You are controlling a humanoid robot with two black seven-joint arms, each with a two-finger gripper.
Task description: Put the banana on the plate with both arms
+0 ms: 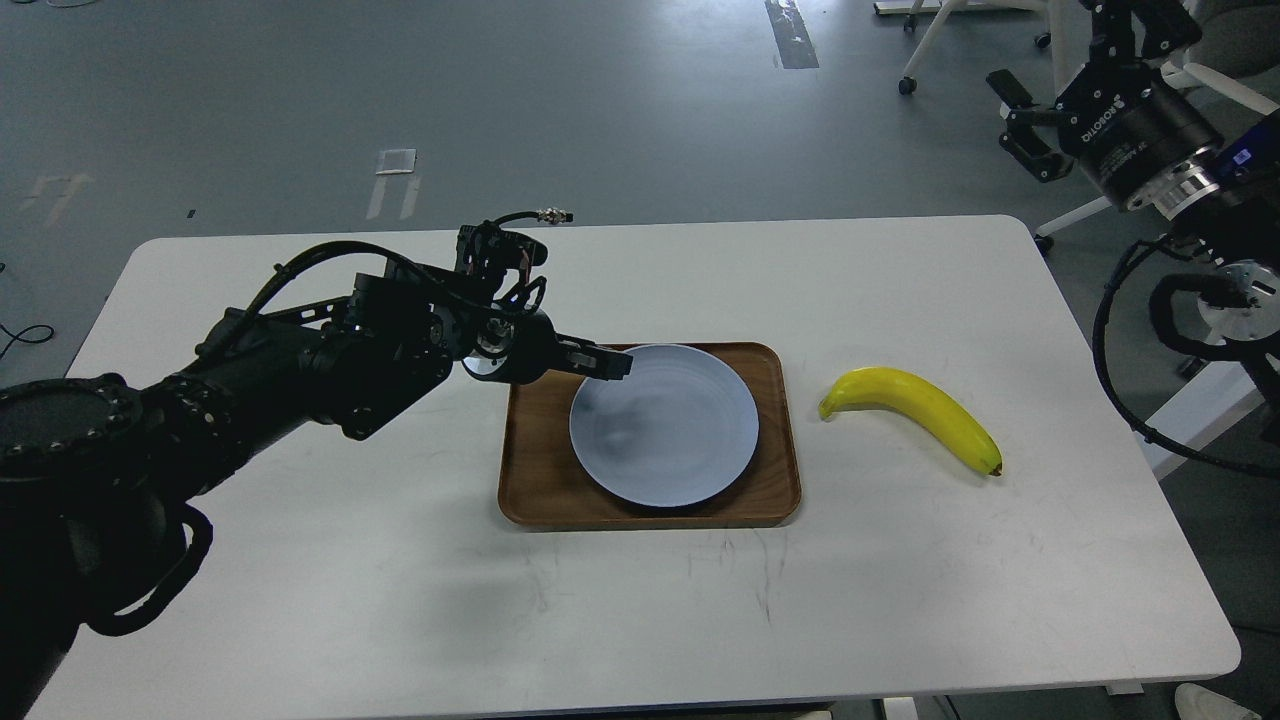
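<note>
The yellow banana (915,415) lies on the white table right of the tray, green stem end toward the plate. The pale blue-grey plate (665,430) lies on the brown wooden tray (530,480). My left gripper (612,363) is at the plate's upper-left rim. Its dark fingers cannot be told apart, and I cannot tell whether it touches the rim. My right gripper (1022,125) hangs high beyond the table's far right corner, well away from the banana. Its two fingers are spread with nothing between them.
The white table (400,580) has its far edge behind the tray and its right edge close to the banana. Office chair legs (930,50) stand on the grey floor beyond the far right corner. Black cables (1120,380) loop beside the table's right edge.
</note>
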